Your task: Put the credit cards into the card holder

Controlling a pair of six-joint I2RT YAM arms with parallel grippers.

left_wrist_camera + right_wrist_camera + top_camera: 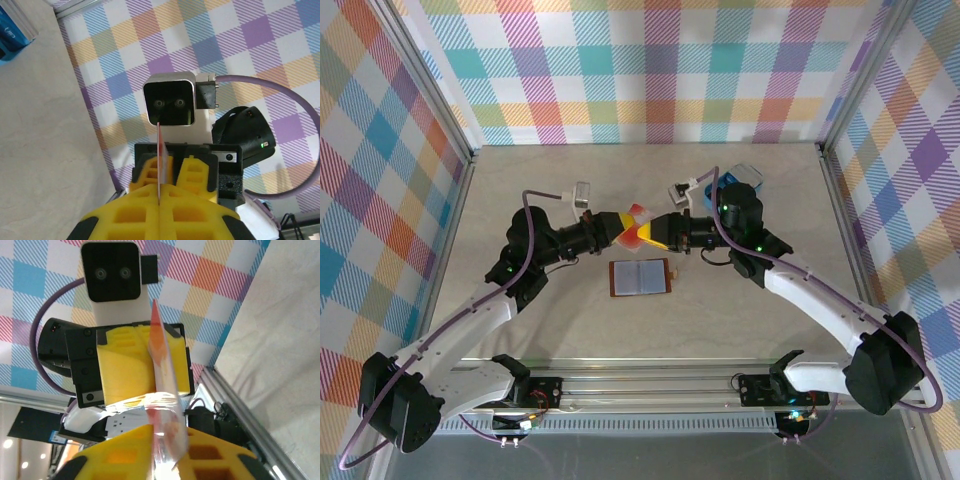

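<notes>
At the centre of the top view, above the worktop [520, 180], we see the two arms meet nose to nose, the left gripper [623, 227] coming from the left and the right gripper [656, 232] from the right. Between them a red and whitish credit card [637, 224] is held up off the surface.

At the bottom of the left wrist view, the left gripper [159, 197] has its yellow jaws pressed together on the credit card [160, 150], which we see edge-on as a thin upright line. Beyond it, the right gripper [172, 170] faces us with its jaws narrowly parted: the card lies against one finger and a dark gap shows beside it.

In the right wrist view, the credit card [162, 365] runs from between the right gripper's [169, 452] jaws up to the left gripper [145, 367].

The card holder [640, 277] lies open and flat on the worktop, just below the meeting grippers in the top view and apart from them. A blue tray [748, 177] sits in the upper right, behind the right arm.
</notes>
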